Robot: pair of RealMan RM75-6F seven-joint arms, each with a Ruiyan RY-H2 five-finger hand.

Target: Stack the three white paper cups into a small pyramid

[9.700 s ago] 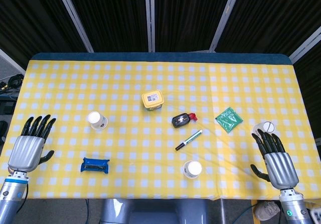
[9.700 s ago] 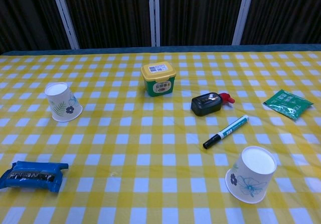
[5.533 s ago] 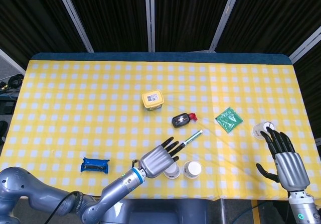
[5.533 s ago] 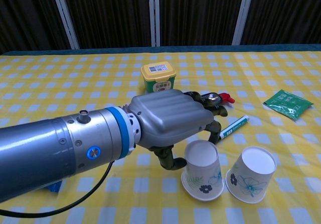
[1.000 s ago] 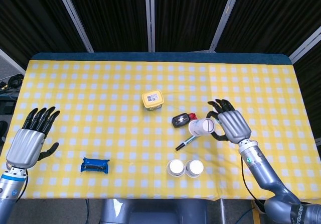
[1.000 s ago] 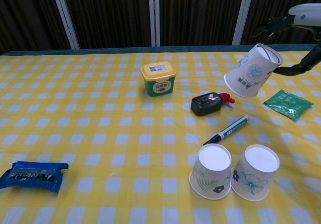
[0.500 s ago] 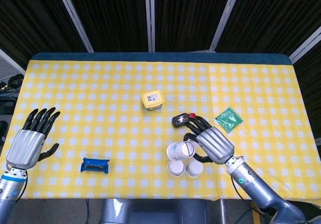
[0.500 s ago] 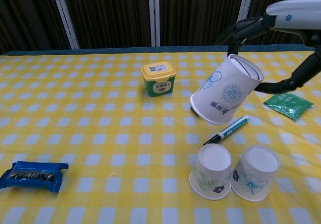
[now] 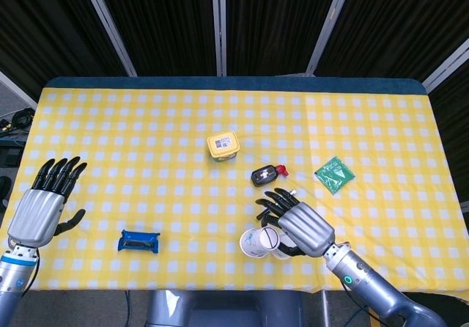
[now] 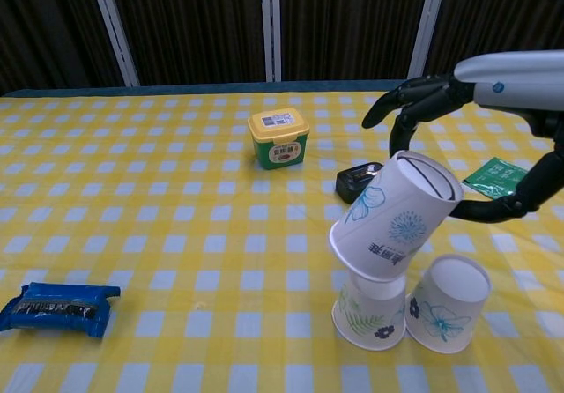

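White paper cup (image 10: pixel 394 216), print illegible, in right robot hand (image 9: pixel 302 229).

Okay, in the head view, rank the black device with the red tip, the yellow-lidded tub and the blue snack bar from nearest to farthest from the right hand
From the right hand, which holds a paper cup:
1. Black device with the red tip, just beyond the hand, toward the far edge.
2. Yellow-lidded tub, farther back and to the left.
3. Blue snack bar, far to the left, near the front edge.
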